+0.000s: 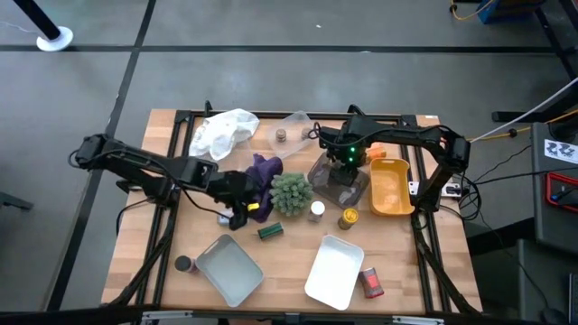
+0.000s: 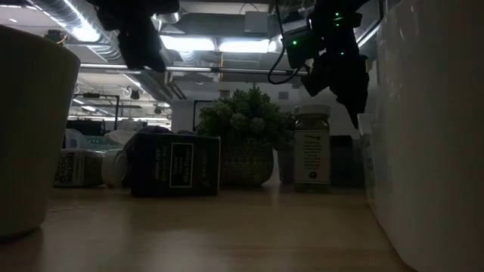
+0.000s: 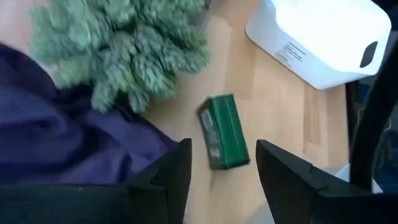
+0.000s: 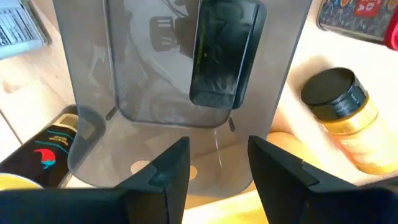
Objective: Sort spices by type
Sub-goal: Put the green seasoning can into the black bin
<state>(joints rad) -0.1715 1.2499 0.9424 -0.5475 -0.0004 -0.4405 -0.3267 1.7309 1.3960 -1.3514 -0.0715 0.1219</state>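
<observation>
A dark green spice tin point(image 3: 222, 132) lies on its side on the wood, beside the spiky plant point(image 3: 118, 50) and the purple cloth point(image 3: 68, 137). My left gripper point(image 3: 221, 174) hangs open above it, slanting down, with nothing between its fingers; the high view shows the gripper point(image 1: 242, 214) left of the tin point(image 1: 270, 232). My right gripper point(image 4: 217, 165) is open and points down over a grey see-through bin point(image 4: 87, 93). A dark tin point(image 4: 224, 53) lies in that bin. A yellow black-capped jar point(image 4: 342, 112) lies just outside it.
A yellow bin point(image 1: 390, 187) stands right of the grey bin point(image 1: 339, 181). A grey tray and a white tray point(image 1: 228, 269) point(image 1: 335, 269) sit near the front edge. Loose spices: a white-capped jar point(image 1: 317, 210), a red tin point(image 1: 371, 283), a jar point(image 1: 185, 264) at front left. White crumpled material point(image 1: 221, 133) lies at the back.
</observation>
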